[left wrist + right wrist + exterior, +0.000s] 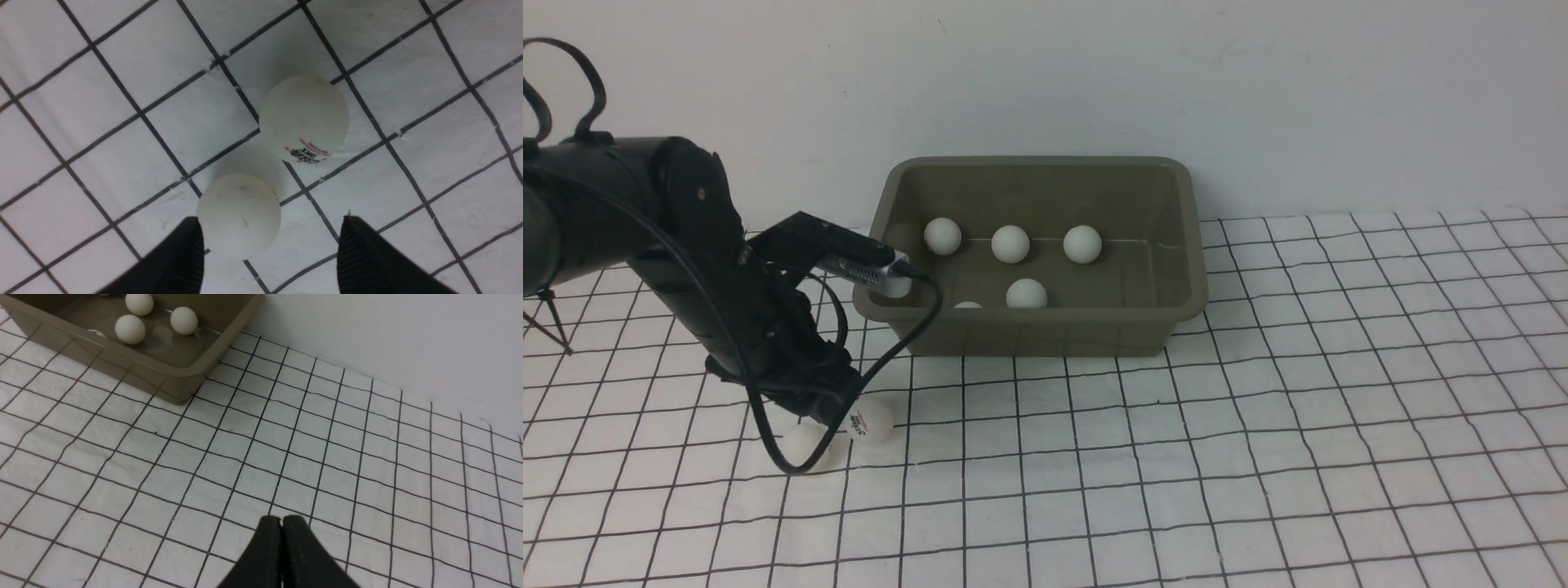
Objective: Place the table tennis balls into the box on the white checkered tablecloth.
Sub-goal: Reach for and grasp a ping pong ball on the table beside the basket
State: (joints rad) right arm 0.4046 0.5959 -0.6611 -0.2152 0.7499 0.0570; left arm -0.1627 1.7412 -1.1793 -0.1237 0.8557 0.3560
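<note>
Progress is looking well advanced: five small matte white plastic table tennis balls (1010, 243) are lying inside the rectangular olive-green plastic box (1045, 335), one of them half hidden behind its near wall. Two are waiting outside on the wrinkled white checkered tablecloth (1258, 449), near the box's front left corner: a plain ball (239, 216) and, just beside it, a logo-printed ball (304, 118). The left gripper (271, 222) is hovering over them with jaws spread wide. The plain ball is lying on the cloth below the fingertips, and is not being clamped. The right gripper (282, 522) is resting pressed together and empty over bare cloth, well apart. Room is looking generous all round. Only the box's flared rim is standing in the way of a carry, and the logo-printed ball is lying near enough to risk a nudge.
</note>
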